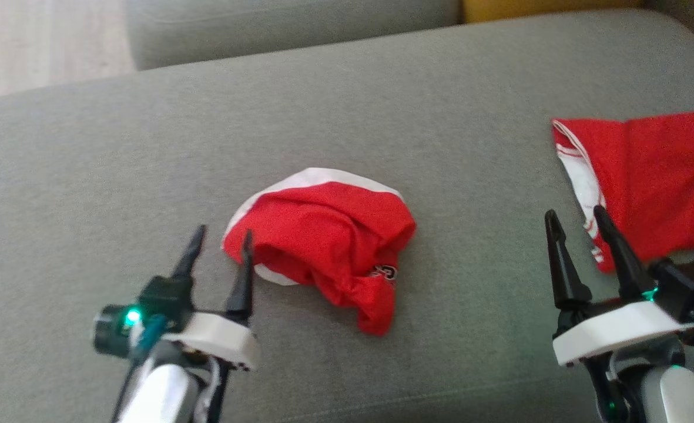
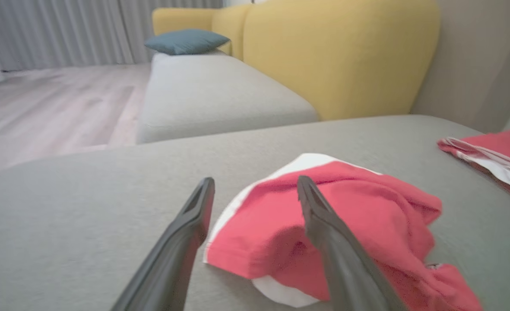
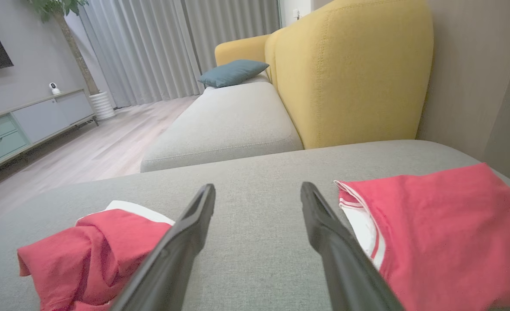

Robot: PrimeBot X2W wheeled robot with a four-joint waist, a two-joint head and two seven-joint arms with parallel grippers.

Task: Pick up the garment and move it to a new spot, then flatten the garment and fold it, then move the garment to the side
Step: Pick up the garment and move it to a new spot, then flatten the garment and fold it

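A crumpled red garment (image 1: pixel 329 241) with a white lining lies bunched in the middle of the grey sofa cushion (image 1: pixel 147 153). My left gripper (image 1: pixel 220 241) stands open just at its left edge, nothing between the fingers. The left wrist view shows the garment (image 2: pixel 367 220) in front of the gripper (image 2: pixel 255 185), one finger (image 2: pixel 328 233) over the cloth and the other over bare cushion. My right gripper (image 1: pixel 576 217) is open and empty at the lower right. In the right wrist view its fingers (image 3: pixel 185 242) frame bare cushion, with the crumpled garment (image 3: pixel 90 250) to their left.
A second red and white garment (image 1: pixel 652 176) lies folded flat at the cushion's right side, close to my right gripper. Beyond the cushion are another grey seat (image 3: pixel 224 121), a yellow backrest (image 3: pixel 350 65), a blue pillow (image 3: pixel 231 72) and wooden floor (image 3: pixel 86 151).
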